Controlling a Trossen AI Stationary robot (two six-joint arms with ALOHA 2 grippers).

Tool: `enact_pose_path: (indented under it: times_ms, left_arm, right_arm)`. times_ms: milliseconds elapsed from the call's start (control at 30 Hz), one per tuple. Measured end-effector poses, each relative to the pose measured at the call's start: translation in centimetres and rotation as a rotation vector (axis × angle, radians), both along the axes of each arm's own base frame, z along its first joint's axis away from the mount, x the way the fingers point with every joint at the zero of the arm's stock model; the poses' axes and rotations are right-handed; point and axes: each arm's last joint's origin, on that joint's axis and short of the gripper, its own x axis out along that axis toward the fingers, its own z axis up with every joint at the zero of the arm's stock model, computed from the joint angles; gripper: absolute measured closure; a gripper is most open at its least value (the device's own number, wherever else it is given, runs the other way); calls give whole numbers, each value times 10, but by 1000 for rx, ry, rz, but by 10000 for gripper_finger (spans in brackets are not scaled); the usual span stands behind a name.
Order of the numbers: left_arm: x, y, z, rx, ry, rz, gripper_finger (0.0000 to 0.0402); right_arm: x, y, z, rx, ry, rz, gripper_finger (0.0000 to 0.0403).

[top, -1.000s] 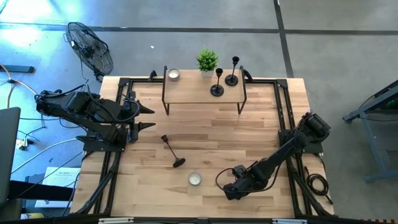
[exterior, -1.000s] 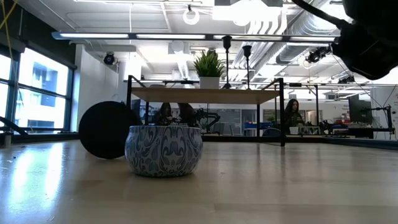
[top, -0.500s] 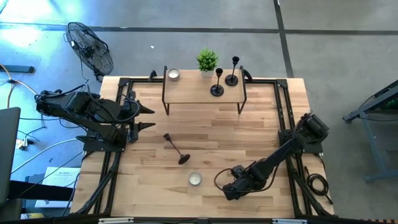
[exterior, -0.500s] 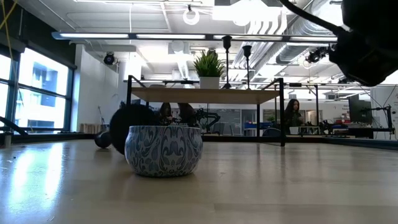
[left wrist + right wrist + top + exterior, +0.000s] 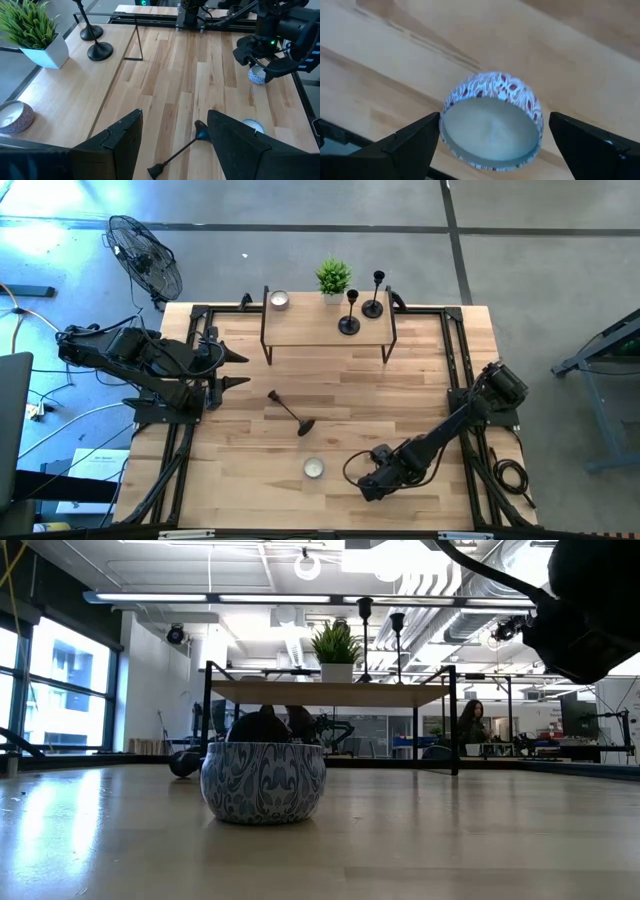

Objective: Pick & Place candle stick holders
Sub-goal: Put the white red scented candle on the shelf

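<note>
Toppled candlestick on table

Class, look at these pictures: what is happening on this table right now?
Nothing is held. Two candlesticks stand on the small shelf beside a plant and a tealight. A third candlestick lies on its side on the table. The right gripper, open, hangs over a patterned tealight near the front. The left gripper waits, open, at the left edge.

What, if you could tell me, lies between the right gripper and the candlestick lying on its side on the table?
In the high view, the tealight candle sits roughly between the right gripper and the fallen candlestick; otherwise only bare table separates them.
</note>
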Motion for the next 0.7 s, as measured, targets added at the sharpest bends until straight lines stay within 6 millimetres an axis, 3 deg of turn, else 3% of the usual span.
enact_pose_path:
  times_ms: [700]
  left_arm:
    - [0,0,0,0,0,0,183]
  right_arm:
    - [8,1,-11,34,-2,36,45]
